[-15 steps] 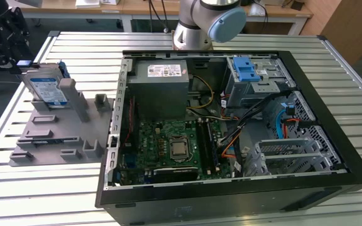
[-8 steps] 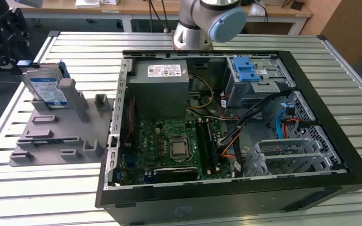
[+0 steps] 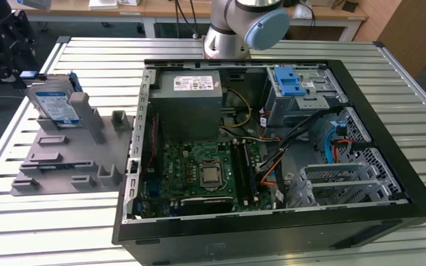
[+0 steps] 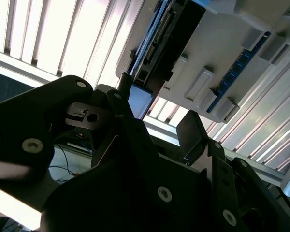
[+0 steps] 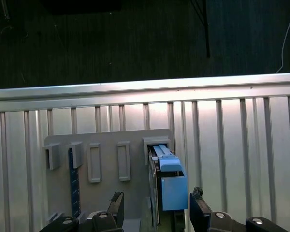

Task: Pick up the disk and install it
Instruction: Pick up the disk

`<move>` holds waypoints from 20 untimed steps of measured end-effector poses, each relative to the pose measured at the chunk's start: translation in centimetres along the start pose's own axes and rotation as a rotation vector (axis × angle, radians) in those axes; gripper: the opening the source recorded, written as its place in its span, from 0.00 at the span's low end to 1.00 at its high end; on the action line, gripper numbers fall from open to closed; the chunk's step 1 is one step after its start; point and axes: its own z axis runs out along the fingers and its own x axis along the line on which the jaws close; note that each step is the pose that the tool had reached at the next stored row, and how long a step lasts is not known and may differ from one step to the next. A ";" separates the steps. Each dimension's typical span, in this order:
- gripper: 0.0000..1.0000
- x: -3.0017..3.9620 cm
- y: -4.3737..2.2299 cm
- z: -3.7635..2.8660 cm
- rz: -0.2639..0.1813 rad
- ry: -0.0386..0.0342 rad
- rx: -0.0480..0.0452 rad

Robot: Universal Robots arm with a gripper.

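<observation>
- Slatted metal surface (image 3: 87, 55) carries everything; behind it in the exterior view stand wooden desks, and the arm's base (image 3: 235, 27) rises at the far edge.
- An open black computer case (image 3: 420, 205) lies on its side in the middle of the surface.
- Inside the case, a grey power-supply box (image 3: 191, 105) sits toward the far wall, with a green motherboard (image 3: 198, 166) nearer the camera.
- On the exterior view's right of the case, a metal drive cage (image 3: 309, 102) carries a blue latch (image 3: 290, 83). Orange, blue and black cables (image 3: 331, 144) run below it to a second perforated cage (image 3: 339, 183).
- A grey fixture (image 3: 65, 160) with upright slots lies just beside the case, on the exterior view's left.
- The disk (image 3: 56, 106) stands on edge in the fixture's far slot, leaning slightly, label facing the camera, well apart from the case.
- In the first wrist view a thin dark-blue strip (image 5: 74, 181) stands in another slot of the fixture.
- The gripper (image 5: 157, 200) hangs over the disk's upper end with its jaws spread. One of its fingers (image 5: 117, 203) is on each side of the blue carrier, and neither touches it.
</observation>
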 end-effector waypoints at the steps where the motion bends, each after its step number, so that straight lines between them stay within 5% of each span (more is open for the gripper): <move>1: 0.65 0.00 0.00 0.02 0.000 0.0000 0.0000; 20: 0.65 -0.52 0.21 0.86 0.000 0.0008 0.0002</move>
